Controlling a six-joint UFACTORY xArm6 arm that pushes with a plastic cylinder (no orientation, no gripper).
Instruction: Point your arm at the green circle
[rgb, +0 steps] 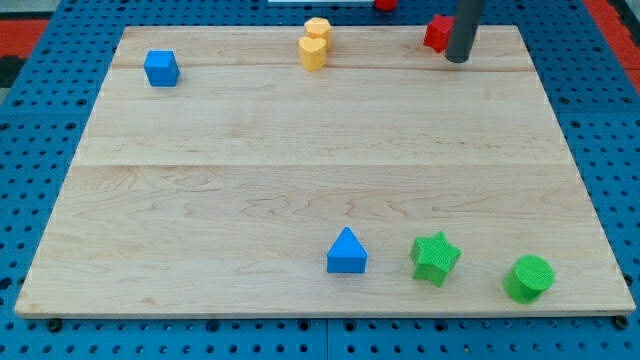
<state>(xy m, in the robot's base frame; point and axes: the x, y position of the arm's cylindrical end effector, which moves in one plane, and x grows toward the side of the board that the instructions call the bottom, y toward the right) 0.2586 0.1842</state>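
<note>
The green circle (529, 278) lies near the board's bottom right corner. My tip (457, 59) is at the view's top right, far from the green circle, just right of a red block (436, 33) that it partly hides. A green star (435, 258) sits left of the green circle. A blue triangle (346, 252) sits further left along the bottom.
A blue cube (161, 68) sits at the top left. A yellow hexagon (318, 28) and a yellow heart-like block (312, 52) touch at the top middle. The wooden board (300, 160) rests on a blue pegboard (30, 150). Another red object (385, 4) shows at the top edge.
</note>
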